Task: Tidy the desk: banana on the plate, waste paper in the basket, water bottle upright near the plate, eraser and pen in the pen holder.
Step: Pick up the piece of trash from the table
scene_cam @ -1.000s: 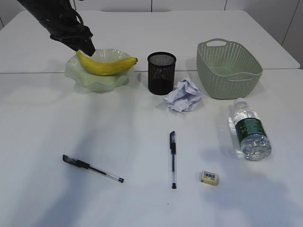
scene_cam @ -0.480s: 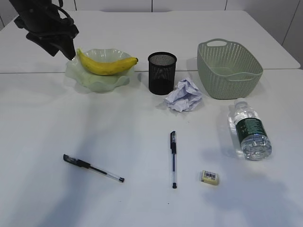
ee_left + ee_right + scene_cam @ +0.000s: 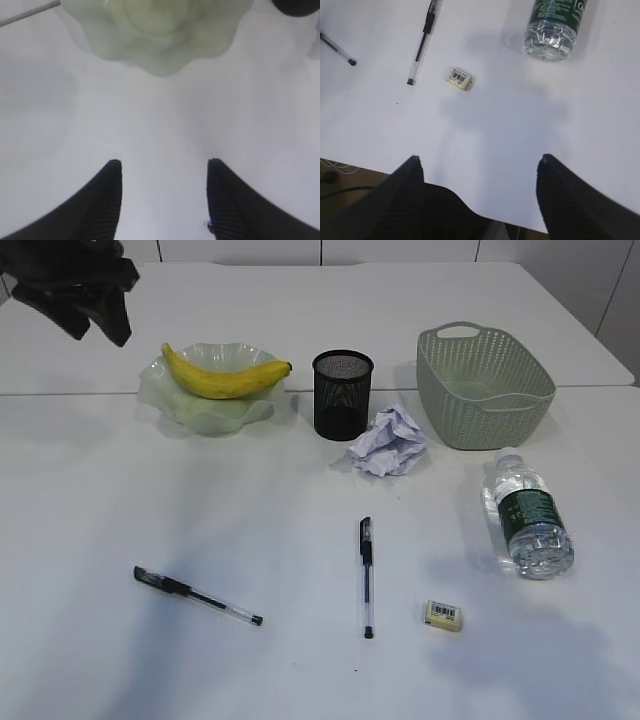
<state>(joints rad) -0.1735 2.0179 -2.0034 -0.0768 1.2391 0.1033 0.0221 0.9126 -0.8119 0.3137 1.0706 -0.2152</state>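
The yellow banana point(image 3: 225, 378) lies on the pale green plate point(image 3: 205, 412). My left gripper point(image 3: 98, 332) hangs open and empty above and left of the plate; the left wrist view shows its open fingers point(image 3: 164, 162) over bare table below the plate's rim point(image 3: 160, 65). Crumpled waste paper point(image 3: 390, 442) rests between the black mesh pen holder point(image 3: 341, 395) and the green basket point(image 3: 483, 385). The water bottle point(image 3: 528, 515) lies on its side. Two pens point(image 3: 366, 575) point(image 3: 197, 596) and the eraser point(image 3: 443, 615) lie near the front. My right gripper point(image 3: 480, 159) is open above the table's front edge, short of the eraser point(image 3: 459, 78).
The right wrist view also shows one pen point(image 3: 424, 42), the tip of the other pen point(image 3: 337, 49) and the bottle's base point(image 3: 555, 25). A seam between two tabletops point(image 3: 80, 393) runs behind the plate. The table's front edge sits under the right gripper.
My left gripper has drawn up and to the left, away from the banana's end, and stands clear of the plate. The banana stays on the plate.
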